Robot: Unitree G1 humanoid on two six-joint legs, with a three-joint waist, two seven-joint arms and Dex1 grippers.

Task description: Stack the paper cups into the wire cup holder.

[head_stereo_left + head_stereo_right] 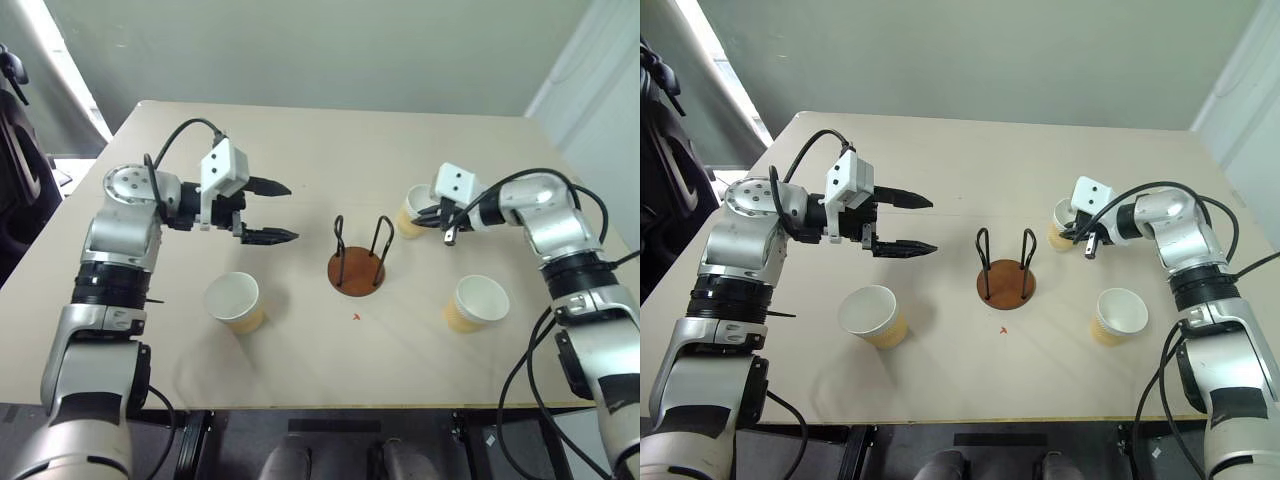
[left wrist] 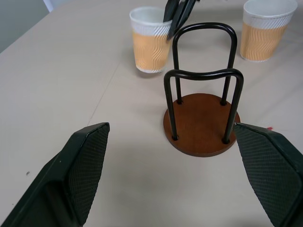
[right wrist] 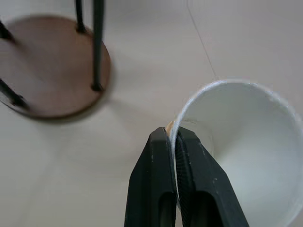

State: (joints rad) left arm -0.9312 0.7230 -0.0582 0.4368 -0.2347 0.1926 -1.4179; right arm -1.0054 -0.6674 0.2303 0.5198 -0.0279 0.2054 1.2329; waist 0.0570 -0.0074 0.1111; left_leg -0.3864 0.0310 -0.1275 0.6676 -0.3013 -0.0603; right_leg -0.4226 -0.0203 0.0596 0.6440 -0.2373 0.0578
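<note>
Three paper cups stand on the table. One cup (image 1: 235, 302) is front left and one (image 1: 476, 303) front right. The third cup (image 1: 408, 224) stands upright right of the wire cup holder (image 1: 357, 270), and my right gripper (image 3: 173, 135) is shut on its rim, with one finger inside the wall and one outside. The holder, a brown disc with two black wire loops, sits mid-table with nothing in it. My left gripper (image 1: 293, 212) hangs open left of the holder, pointing at it, with nothing between its fingers (image 2: 85, 161).
The beige table (image 1: 300, 380) has free room at the back and along the front. A small red mark (image 1: 356, 317) lies just in front of the holder. Dark equipment (image 1: 20, 150) stands off the table's left edge.
</note>
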